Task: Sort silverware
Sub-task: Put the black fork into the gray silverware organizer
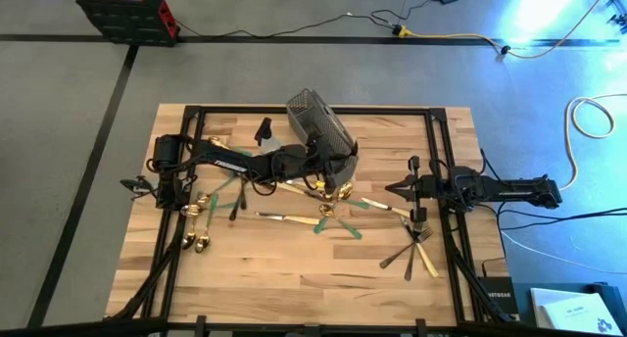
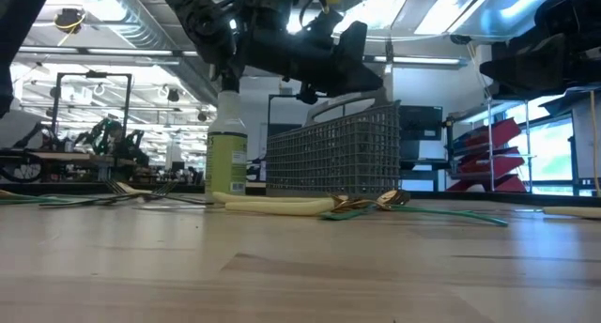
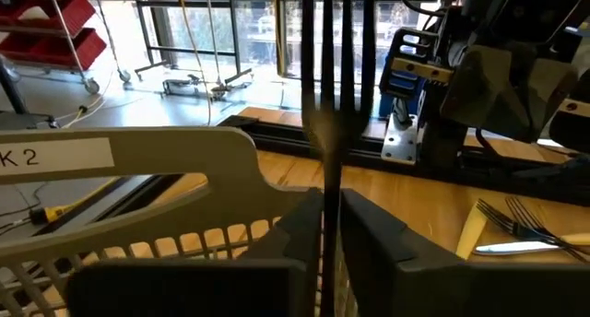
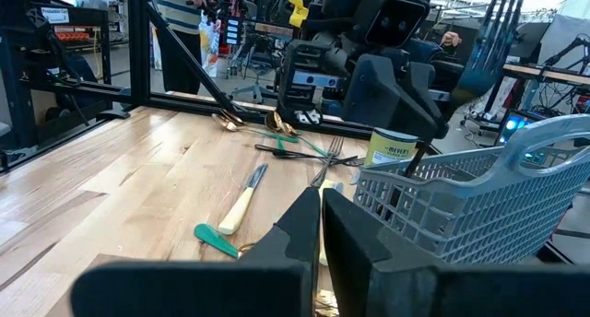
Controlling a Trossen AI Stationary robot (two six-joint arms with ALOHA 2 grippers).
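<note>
Left hand [image 3: 330, 227] pinches black fork [image 3: 334, 68] above caddy [image 3: 138, 197]; overhead hides this

Two dark, near-black robot arms are built from chunky, rounded segments joined in a chain. The left arm [image 1: 230, 163] carries loops of black cable along its links and a boxy wrist housing. The right arm [image 1: 490, 190] is slimmer in outline, a long straight black link ending in a compact head. Each tool has two flat, matte black fingers [image 3: 369, 239] with angled, wedge-shaped tips. The right tool [image 4: 320, 227] has the same blocky black fingers, mounted on a wide, dark bar-shaped base.
</note>
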